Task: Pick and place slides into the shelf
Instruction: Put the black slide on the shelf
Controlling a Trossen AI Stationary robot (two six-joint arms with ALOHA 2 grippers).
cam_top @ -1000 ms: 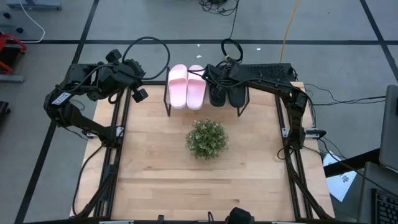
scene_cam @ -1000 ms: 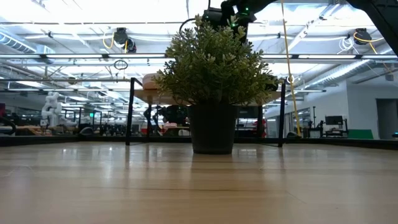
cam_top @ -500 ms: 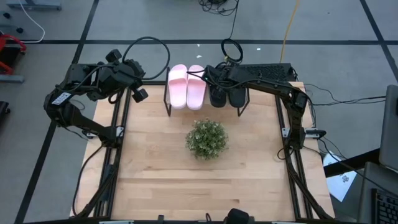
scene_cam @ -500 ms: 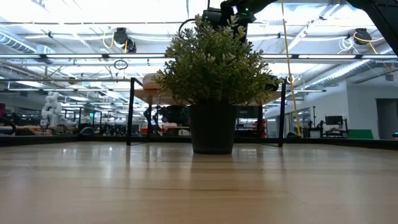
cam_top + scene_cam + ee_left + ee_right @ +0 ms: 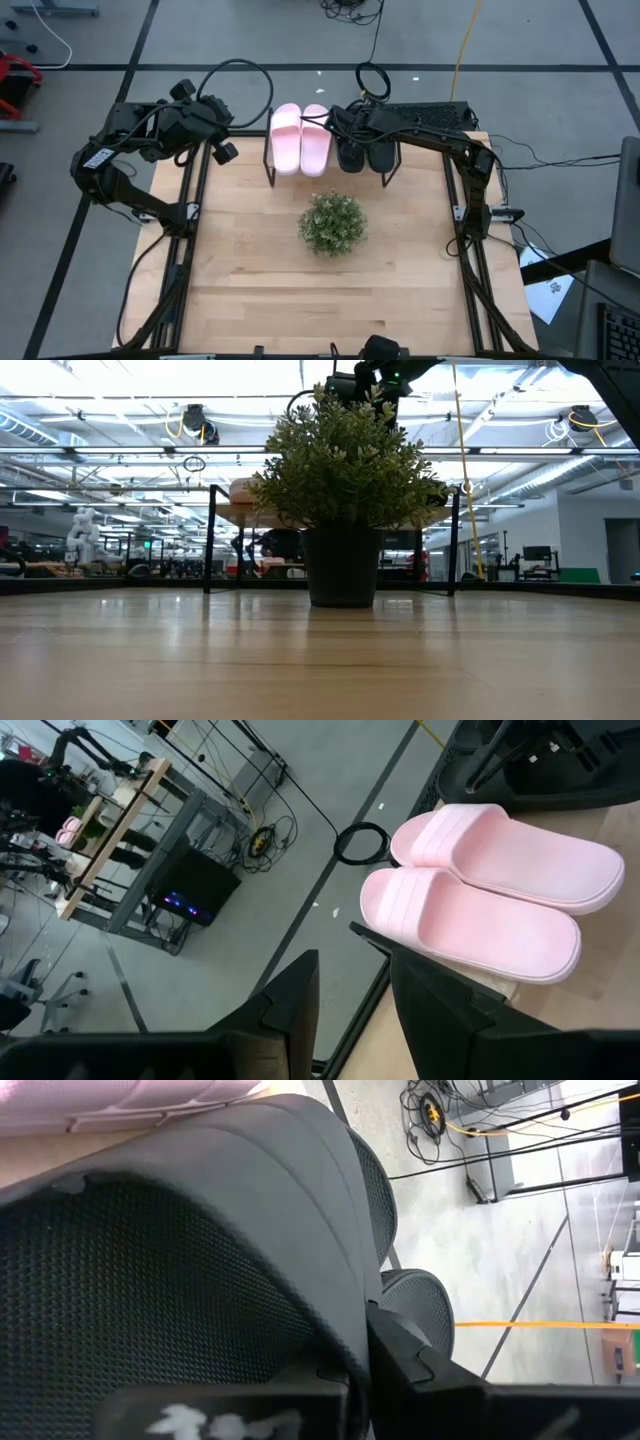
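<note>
The pale pink pair of slides lies side by side on the left part of the shelf at the table's far edge; it also shows in the left wrist view. The black pair lies on the shelf's right part. My right gripper reaches in over the left black slide and is shut on it. My left gripper hangs open and empty to the left of the shelf, above the table's far left corner. My right gripper is on the left black slide's strap, at the strap's edge. One finger is outside the strap and the other is over the textured footbed. The slide lies on the shelf top beside the pink pair.
A potted green plant stands mid-table in front of the shelf and hides much of the shelf in the low view. Bare wooden tabletop lies toward the near edge. Black frame rails run along both table sides.
</note>
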